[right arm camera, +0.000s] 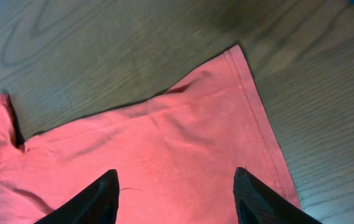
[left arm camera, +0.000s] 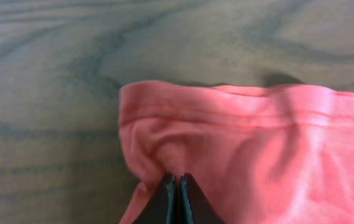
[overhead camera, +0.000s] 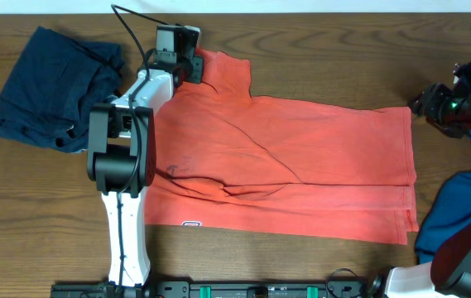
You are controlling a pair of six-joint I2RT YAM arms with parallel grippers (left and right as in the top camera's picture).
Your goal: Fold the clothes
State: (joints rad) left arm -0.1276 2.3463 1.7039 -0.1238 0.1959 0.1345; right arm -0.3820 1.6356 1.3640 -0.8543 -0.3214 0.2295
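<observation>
I hold the left gripper (left arm camera: 177,182) with jaws clenched on a sleeve (overhead camera: 223,73) of the coral-red T-shirt (overhead camera: 326,157) spread on the bench (overhead camera: 334,58) (right gripper (right arm camera: 177,180) hovers by the hem (right arm camera: 251,93), jaws apart, empty), so next I'd fold that sleeve inward across the body.

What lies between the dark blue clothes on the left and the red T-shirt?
Overhead view: the left arm reaches between the dark blue clothes and the red T-shirt, above bare wooden table.
</observation>
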